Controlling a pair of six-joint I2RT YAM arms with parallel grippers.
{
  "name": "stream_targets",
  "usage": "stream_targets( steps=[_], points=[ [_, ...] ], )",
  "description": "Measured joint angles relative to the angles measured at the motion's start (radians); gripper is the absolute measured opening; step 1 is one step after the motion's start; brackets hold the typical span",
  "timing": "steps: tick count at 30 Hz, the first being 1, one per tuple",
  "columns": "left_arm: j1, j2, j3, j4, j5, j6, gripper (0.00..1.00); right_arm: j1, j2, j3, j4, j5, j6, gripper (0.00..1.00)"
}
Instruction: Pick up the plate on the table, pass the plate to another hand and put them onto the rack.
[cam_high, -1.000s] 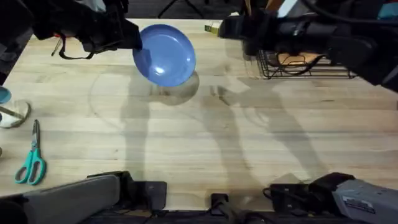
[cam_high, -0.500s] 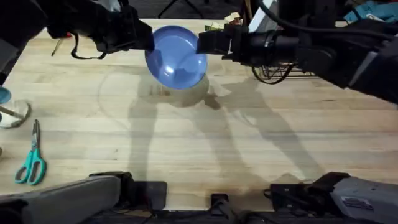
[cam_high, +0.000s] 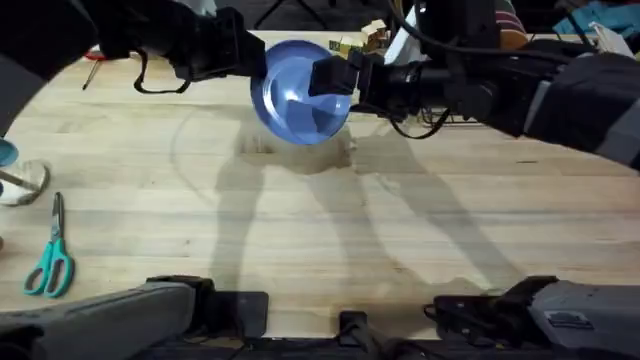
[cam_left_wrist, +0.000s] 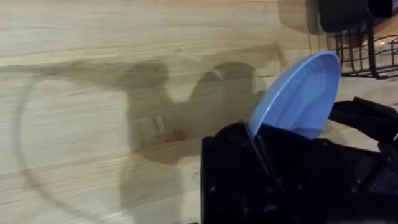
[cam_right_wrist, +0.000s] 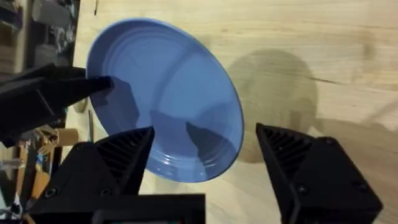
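Observation:
The light-blue plate (cam_high: 298, 92) hangs tilted above the far middle of the table (cam_high: 300, 230). My left gripper (cam_high: 252, 62) is shut on its left rim; in the left wrist view the plate (cam_left_wrist: 298, 93) rises out of the gripper (cam_left_wrist: 255, 152). From the right, my right gripper (cam_high: 335, 80) stands open around the plate's right edge. The right wrist view has the plate (cam_right_wrist: 165, 93) reaching in between that gripper's (cam_right_wrist: 205, 158) spread fingers, and the left gripper (cam_right_wrist: 62, 93) pinching the opposite rim. A corner of the black wire rack (cam_left_wrist: 367, 50) stands to the right of the plate.
Teal-handled scissors (cam_high: 50, 262) lie near the table's left edge, with a small pale dish (cam_high: 22, 182) beyond them. A small yellow object (cam_high: 345, 45) sits at the far edge behind the plate. The right arm (cam_high: 520, 90) covers the far right of the table.
The left arm has carried the plate to the right. The right arm has swung left from the rack side until its open fingers reach the plate's right edge.

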Motion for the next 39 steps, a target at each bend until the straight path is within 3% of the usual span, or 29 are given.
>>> stream_targets(
  steps=[4,10,13,16,20,33,34,36,39],
  points=[
    [0.000,0.000,0.000,0.002,0.000,-0.002,0.042,0.000,0.000,0.000,0.001,0.005,0.007,0.968],
    [0.000,0.000,0.000,0.002,0.002,-0.003,0.042,0.000,0.000,0.000,0.002,0.030,0.019,0.726],
    [0.000,0.000,0.000,0.002,0.010,-0.003,0.041,0.000,0.000,0.000,0.001,0.038,0.020,0.523],
    [0.007,0.000,0.000,0.006,0.002,-0.004,0.042,-0.004,0.001,0.000,-0.010,0.062,0.024,0.219],
    [0.014,0.000,0.000,0.007,-0.008,-0.005,0.042,-0.005,0.001,0.000,-0.013,0.082,0.024,0.047],
    [0.014,0.000,0.000,0.007,-0.011,-0.005,0.042,-0.006,0.000,0.000,-0.011,0.083,0.024,0.030],
    [0.014,0.000,0.000,0.007,-0.011,-0.005,0.067,-0.008,0.000,0.000,-0.010,0.083,0.024,0.030],
    [0.011,0.000,0.000,0.005,0.001,-0.010,0.261,-0.012,0.000,0.000,-0.003,0.076,0.021,0.030],
    [0.004,0.000,0.000,0.006,0.016,-0.010,0.395,-0.020,0.001,0.000,-0.001,0.072,0.020,0.030]
  ],
)
